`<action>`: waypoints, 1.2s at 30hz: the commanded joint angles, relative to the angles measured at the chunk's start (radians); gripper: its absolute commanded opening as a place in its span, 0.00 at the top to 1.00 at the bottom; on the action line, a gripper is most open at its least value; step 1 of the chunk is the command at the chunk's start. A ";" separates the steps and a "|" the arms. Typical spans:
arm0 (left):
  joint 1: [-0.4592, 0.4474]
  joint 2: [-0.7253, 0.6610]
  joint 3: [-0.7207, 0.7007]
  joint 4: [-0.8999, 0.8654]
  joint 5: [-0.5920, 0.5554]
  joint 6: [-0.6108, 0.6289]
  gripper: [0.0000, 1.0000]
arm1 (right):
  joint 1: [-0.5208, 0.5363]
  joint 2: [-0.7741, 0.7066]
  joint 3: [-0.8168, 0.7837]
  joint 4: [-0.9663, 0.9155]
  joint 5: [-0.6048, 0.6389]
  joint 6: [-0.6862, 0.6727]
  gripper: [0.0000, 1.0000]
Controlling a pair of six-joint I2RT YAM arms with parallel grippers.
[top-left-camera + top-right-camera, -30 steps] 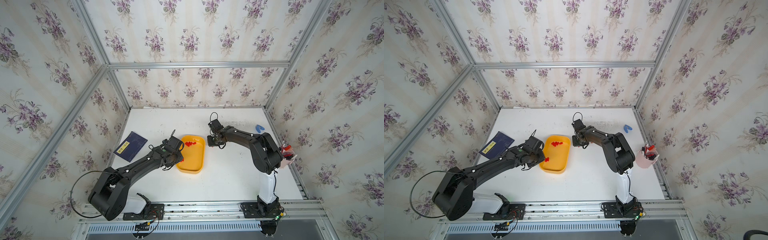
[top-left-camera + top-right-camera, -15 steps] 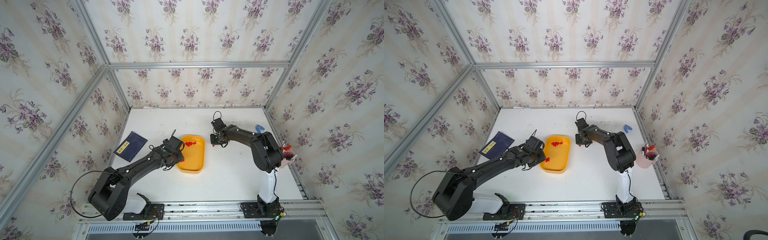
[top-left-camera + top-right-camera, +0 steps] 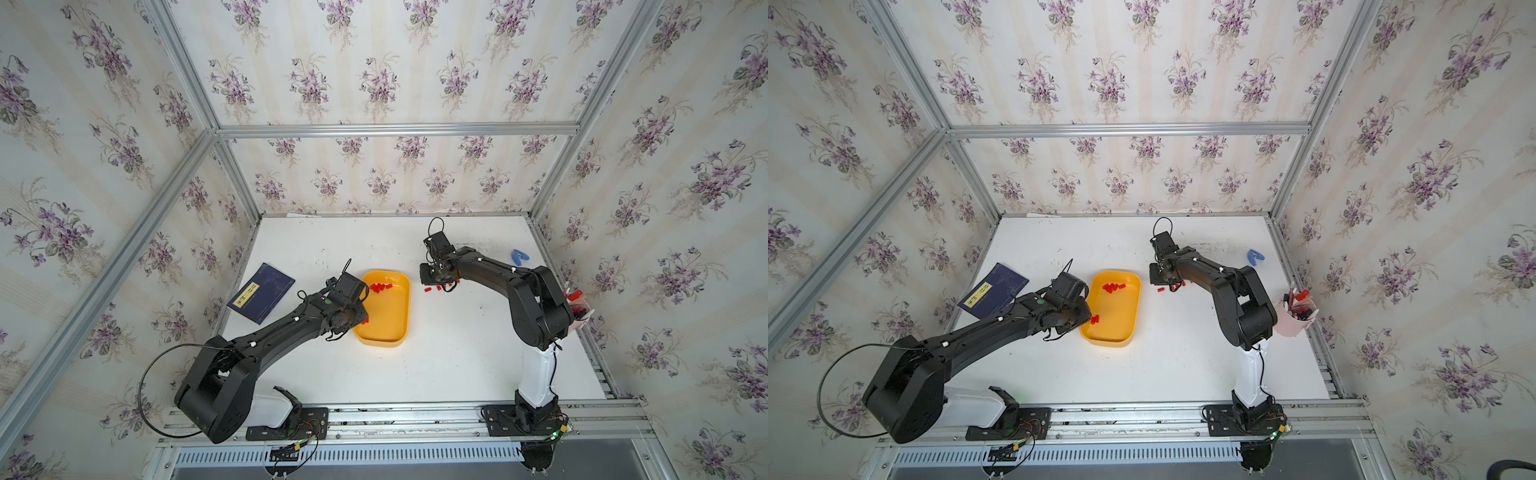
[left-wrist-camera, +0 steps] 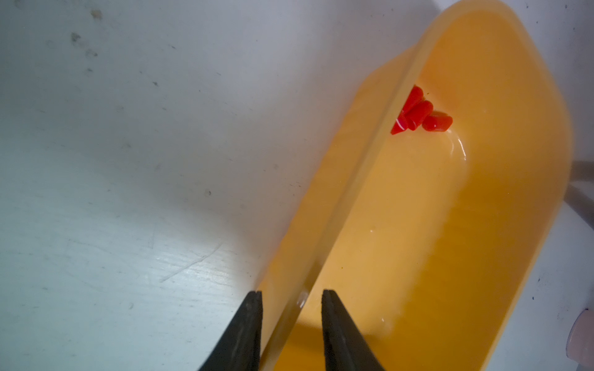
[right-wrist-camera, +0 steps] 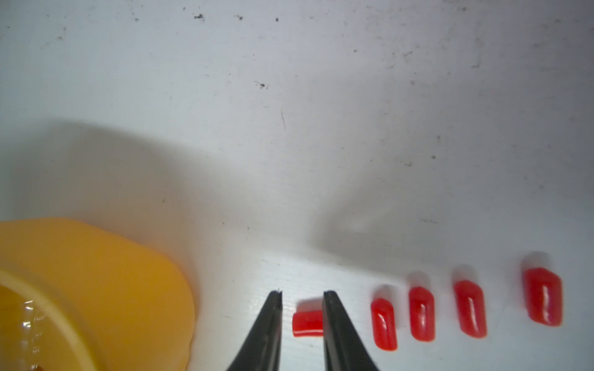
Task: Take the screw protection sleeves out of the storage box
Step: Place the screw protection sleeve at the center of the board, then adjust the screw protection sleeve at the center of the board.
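Screw protection sleeves [image 3: 381, 286] sit in a small cluster at the far end of the storage box [image 3: 386, 336]. A couple more lie against the wall on the left arm's side, next to the left gripper [image 4: 291, 297]. That gripper has not shifted over the last second. One finger is outside the box's long wall and one inside, loosely straddling the rim, apparently to steady the box.

The change is further right. A second ago the right gripper [image 5: 302, 294] was pressed together just beside the box's right edge. It has since risen slightly and parted its fingers a little. A sleeve [image 5: 308, 322] lies crosswise on the bench between them, clear of one finger and just at the other, so it looks released. Beyond it, four sleeves [image 5: 421, 313] lie side by side in a row.

That makes five out of the box. Judging by the cluster, several more trips remain.
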 commanded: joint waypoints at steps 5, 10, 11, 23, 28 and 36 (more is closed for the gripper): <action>-0.001 0.002 -0.001 0.013 -0.003 -0.001 0.63 | 0.001 -0.035 0.001 -0.033 -0.043 0.062 0.72; -0.001 0.005 -0.004 0.020 -0.001 0.001 0.63 | 0.005 -0.071 -0.006 -0.059 -0.100 0.173 0.70; -0.001 0.004 -0.006 0.022 0.000 0.002 0.63 | 0.006 -0.080 -0.010 -0.065 -0.093 0.196 0.70; -0.001 -0.004 -0.021 0.036 -0.001 0.013 0.63 | 0.006 -0.087 -0.138 0.025 -0.140 0.362 0.68; -0.001 -0.008 -0.024 0.035 -0.003 0.012 0.63 | 0.006 -0.063 -0.124 0.037 -0.130 0.385 0.67; -0.001 -0.014 -0.026 0.035 -0.006 0.015 0.63 | 0.006 -0.051 -0.135 0.032 -0.088 0.399 0.66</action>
